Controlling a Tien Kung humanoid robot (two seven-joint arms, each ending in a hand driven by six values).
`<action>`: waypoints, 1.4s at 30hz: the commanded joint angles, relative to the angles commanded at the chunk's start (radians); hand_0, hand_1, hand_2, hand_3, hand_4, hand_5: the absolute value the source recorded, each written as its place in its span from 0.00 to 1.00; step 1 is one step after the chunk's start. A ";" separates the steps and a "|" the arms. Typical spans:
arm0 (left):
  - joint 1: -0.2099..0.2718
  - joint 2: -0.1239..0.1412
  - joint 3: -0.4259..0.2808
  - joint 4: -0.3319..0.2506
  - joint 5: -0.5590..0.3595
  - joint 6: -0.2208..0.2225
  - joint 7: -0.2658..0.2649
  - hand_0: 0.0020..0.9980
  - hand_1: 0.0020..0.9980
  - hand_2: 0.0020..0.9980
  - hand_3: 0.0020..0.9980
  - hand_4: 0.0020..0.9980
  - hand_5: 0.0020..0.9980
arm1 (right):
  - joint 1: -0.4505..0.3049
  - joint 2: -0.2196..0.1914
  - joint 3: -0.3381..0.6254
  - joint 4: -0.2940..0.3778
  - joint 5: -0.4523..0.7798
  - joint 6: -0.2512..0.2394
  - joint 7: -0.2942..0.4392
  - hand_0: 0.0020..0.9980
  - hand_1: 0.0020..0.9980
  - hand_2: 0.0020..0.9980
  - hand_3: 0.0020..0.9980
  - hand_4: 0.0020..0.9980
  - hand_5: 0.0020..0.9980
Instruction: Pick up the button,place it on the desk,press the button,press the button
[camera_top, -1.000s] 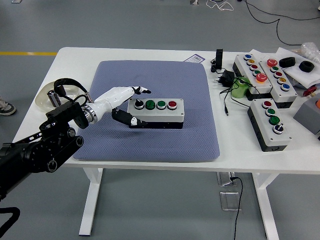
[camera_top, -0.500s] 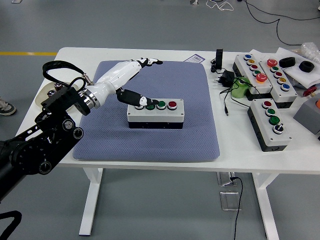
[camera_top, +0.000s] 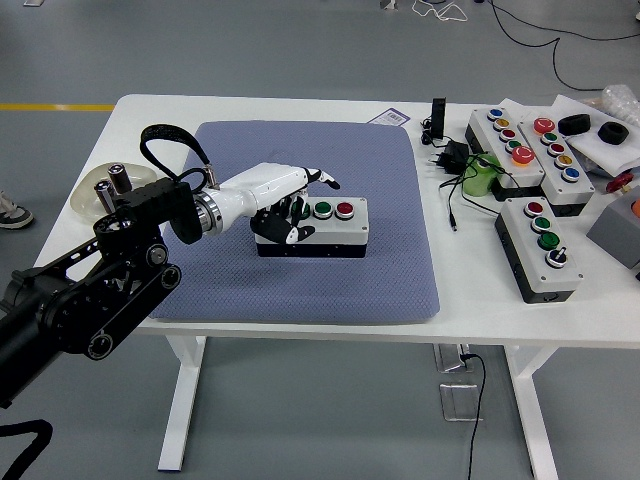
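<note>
A grey button box (camera_top: 338, 228) with a black base lies on the blue mat (camera_top: 330, 285) in the middle of the table. A green button (camera_top: 322, 210) and a red button (camera_top: 345, 209) show on its right half. My left hand (camera_top: 290, 208) hovers over the box's left half and hides the buttons there. Its lower fingers are curled in the air above the box. The index finger (camera_top: 323, 181) sticks out just above and behind the green button. The hand holds nothing. My right arm is out of view.
Three more button boxes (camera_top: 540, 245) (camera_top: 510, 140) (camera_top: 557, 150) stand at the right of the table, with a black plug and cable (camera_top: 448, 155) and a green object (camera_top: 480, 178). A pale bowl (camera_top: 93, 192) sits at the left edge.
My left hand rose from the box's left end up over the mat, then moved to hover over the box's left half with fingers curled. The box has not moved.
</note>
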 joint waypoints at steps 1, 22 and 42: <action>-0.003 -0.001 0.002 0.004 0.003 -0.014 0.009 0.00 0.00 0.07 0.85 0.59 0.00 | 0.001 0.000 0.002 0.000 -0.002 0.000 0.000 0.64 0.53 0.55 0.63 0.24 0.24; -0.035 -0.017 0.040 0.073 -0.011 -0.053 0.055 0.00 0.00 0.04 0.86 0.55 0.00 | 0.008 0.000 0.018 0.000 -0.019 0.002 -0.002 0.64 0.53 0.55 0.63 0.24 0.24; -0.049 -0.027 0.055 0.051 -0.038 0.004 0.054 0.00 0.00 0.04 0.85 0.56 0.00 | 0.009 0.000 0.024 0.000 -0.026 0.001 -0.003 0.64 0.53 0.55 0.63 0.24 0.24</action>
